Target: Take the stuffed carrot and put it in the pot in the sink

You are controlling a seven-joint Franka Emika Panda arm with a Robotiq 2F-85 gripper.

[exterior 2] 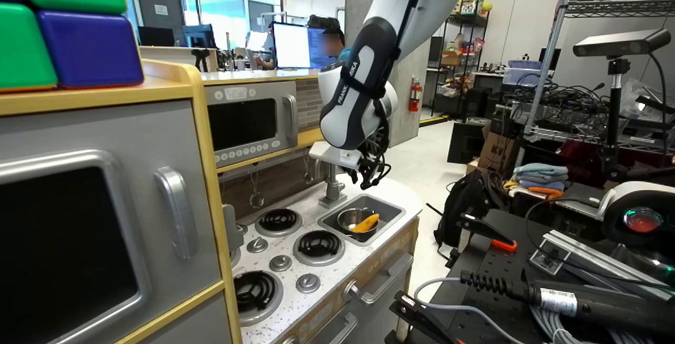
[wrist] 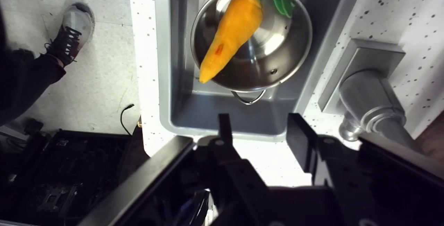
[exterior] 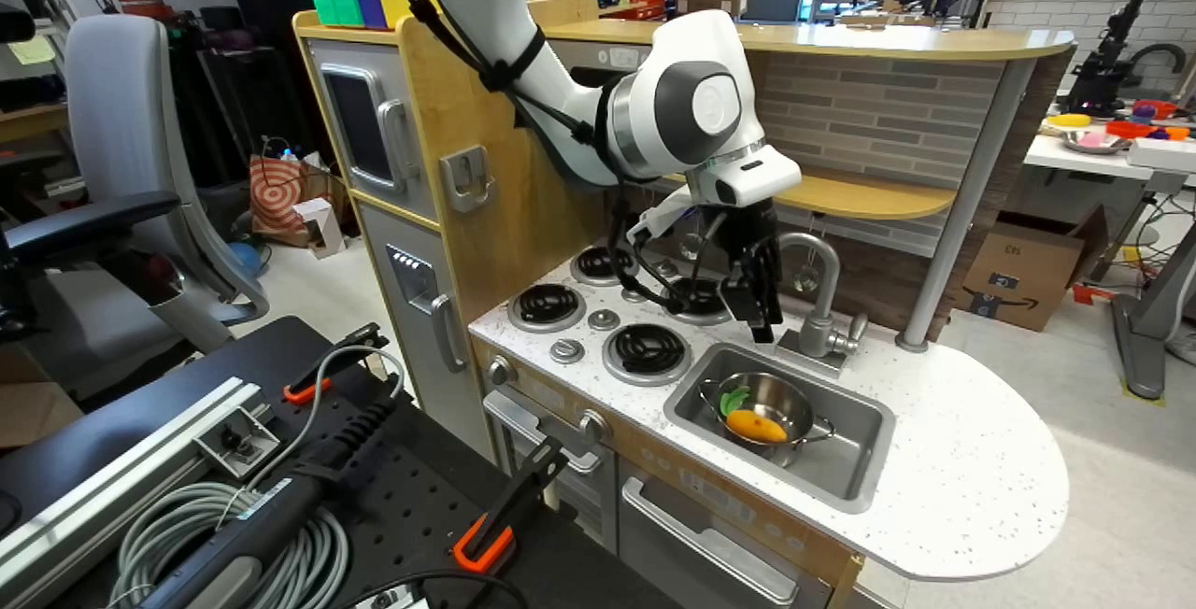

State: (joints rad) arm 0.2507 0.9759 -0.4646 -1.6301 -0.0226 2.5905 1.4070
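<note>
The stuffed carrot, orange with green leaves, lies in the metal pot, seen in both exterior views (exterior: pixel 757 426) (exterior 2: pixel 367 222) and in the wrist view (wrist: pixel 234 33). In the wrist view its narrow tip overlaps the pot rim. The pot (exterior: pixel 791 396) stands in the grey sink (exterior: pixel 861 464); pot (wrist: pixel 277 61) and sink (wrist: pixel 163 80) also show in the wrist view. My gripper (wrist: pixel 259 123) is open with nothing between its fingers. It is above the sink's end, apart from the carrot and pot. In an exterior view it (exterior: pixel 759 324) hangs beside the faucet.
The faucet (exterior: pixel 822 296) rises close to the gripper; in the wrist view it (wrist: pixel 371 94) stands right of the sink. Black burners (exterior: pixel 647 352) lie beside the sink. A wooden shelf (exterior: pixel 850 193) is behind the arm. A black table (exterior: pixel 402 488) with clamps and cable stands in front.
</note>
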